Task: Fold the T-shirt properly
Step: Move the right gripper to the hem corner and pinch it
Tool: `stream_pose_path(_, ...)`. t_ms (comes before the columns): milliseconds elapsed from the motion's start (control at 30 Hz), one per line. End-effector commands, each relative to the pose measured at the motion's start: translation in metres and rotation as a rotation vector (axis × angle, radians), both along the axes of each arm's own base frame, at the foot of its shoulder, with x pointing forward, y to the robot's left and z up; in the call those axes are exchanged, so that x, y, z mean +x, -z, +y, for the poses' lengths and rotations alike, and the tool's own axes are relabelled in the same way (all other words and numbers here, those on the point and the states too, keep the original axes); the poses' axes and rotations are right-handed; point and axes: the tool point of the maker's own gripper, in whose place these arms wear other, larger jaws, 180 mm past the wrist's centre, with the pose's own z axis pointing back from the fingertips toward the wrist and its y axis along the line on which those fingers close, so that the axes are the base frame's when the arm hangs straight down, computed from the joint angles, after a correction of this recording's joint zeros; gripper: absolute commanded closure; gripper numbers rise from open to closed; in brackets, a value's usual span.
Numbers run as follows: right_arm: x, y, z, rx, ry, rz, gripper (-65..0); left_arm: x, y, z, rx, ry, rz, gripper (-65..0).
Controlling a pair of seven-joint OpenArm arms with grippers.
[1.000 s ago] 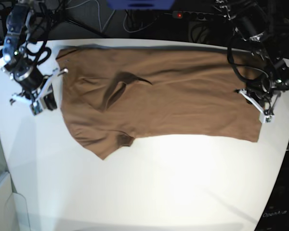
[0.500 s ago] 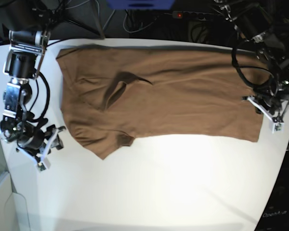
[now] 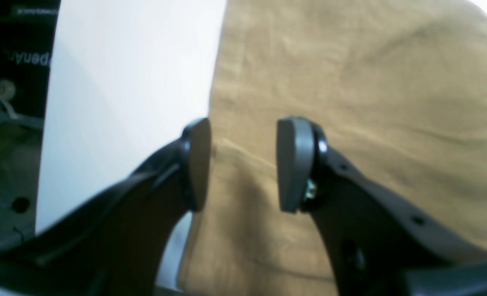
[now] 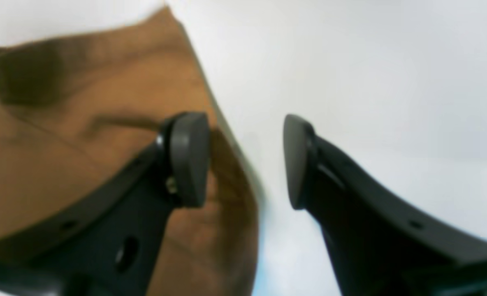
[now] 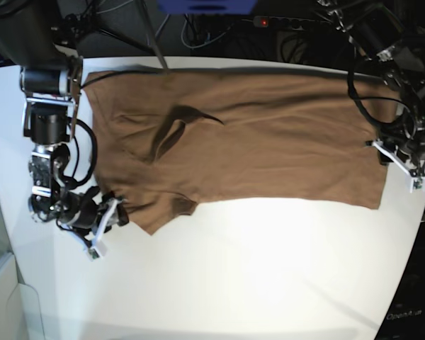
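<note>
1. Left gripper (image 3: 243, 164): jaws are seen spread in the left wrist view, with a clear gap between the pads and nothing pinched. One pad (image 3: 198, 164) sits over the T-shirt's hemmed edge, the other pad (image 3: 293, 164) over the cloth itself.
2. Right gripper (image 4: 245, 160): jaws are likewise spread, nothing held. One pad (image 4: 188, 158) is set over the T-shirt's edge, the other pad (image 4: 297, 160) over bare table beside it.
3. T-shirt (image 5: 255, 142): tan, plain, laid flat and spread wide across the far half of the white table (image 5: 255, 276). A dark raised crease is noted in the cloth toward the right gripper's end. A sleeve corner juts out from the T-shirt's near edge at that same end.
4. In the base view the right gripper (image 5: 103, 225) is found at the T-shirt's jutting sleeve corner, low to the table. Whether cloth is touched there cannot be told.
5. In the base view the left gripper (image 5: 404, 164) is found at the T-shirt's opposite short edge, about midway along it.
6. T-shirt (image 3: 350, 102) in the left wrist view: faint creases are noted, with the stitched hem running along the edge toward the table.
7. T-shirt (image 4: 62, 123) in the right wrist view: blurred; a shadowed fold is noted near its far edge.
</note>
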Motion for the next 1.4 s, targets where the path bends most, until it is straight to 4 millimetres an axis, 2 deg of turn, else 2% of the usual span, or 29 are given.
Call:
stream_pose_path(0,0.019,-0.025,-0.002,0.015,0.003,-0.076,-29.6,0.009,-0.014,0.005,0.021,0.004,-0.048,-25.5)
stream_pose_path(67,0.020,-0.025,0.006,0.027,-0.006,-0.084,-29.6,0.008,-0.013,0.006,0.021,0.002,-0.044,-25.5)
stream_pose_path(300,0.018,-0.022,0.009,0.034,-0.007,-0.080,-29.6,0.007,-0.015,0.010,0.032,0.002,-0.041,-25.5)
stream_pose_path(533,0.003,-0.006,0.009,0.036,-0.006,-0.044,-29.6,0.005,-0.014,0.011,0.034,0.002,-0.035,-25.5)
stream_pose_path(733,-0.002,0.000,0.011,0.054,-0.004,-0.054,-28.1,0.005,-0.014,0.011,0.034,0.002,-0.035,-25.5)
stream_pose_path(800,-0.004,0.002,0.011,0.052,-0.005,-0.050,-22.9,0.005,-0.015,0.011,0.037,0.002,-0.038,-25.5)
stream_pose_path(867,-0.004,0.002,0.011,0.052,-0.005,-0.050,-14.4,0.006,-0.016,0.012,0.037,-0.001,-0.042,-25.6)
stream_pose_path(933,-0.003,0.001,0.011,0.052,-0.005,-0.051,-5.8,0.004,-0.019,0.021,0.046,-0.020,-0.044,-25.6)
stream_pose_path(1000,-0.003,0.001,0.009,0.047,-0.004,-0.051,-2.2,0.001,-0.021,0.028,0.047,-0.043,-0.048,-25.8)
stream_pose_path(1200,-0.003,0.000,0.002,0.035,0.000,-0.053,-1.5,-0.001,-0.028,0.040,0.071,-0.057,-0.060,-25.8)
stream_pose_path(1367,-0.002,-0.002,-0.002,0.029,0.003,-0.056,-1.5,-0.001,-0.029,0.042,0.075,-0.058,-0.056,-25.8)
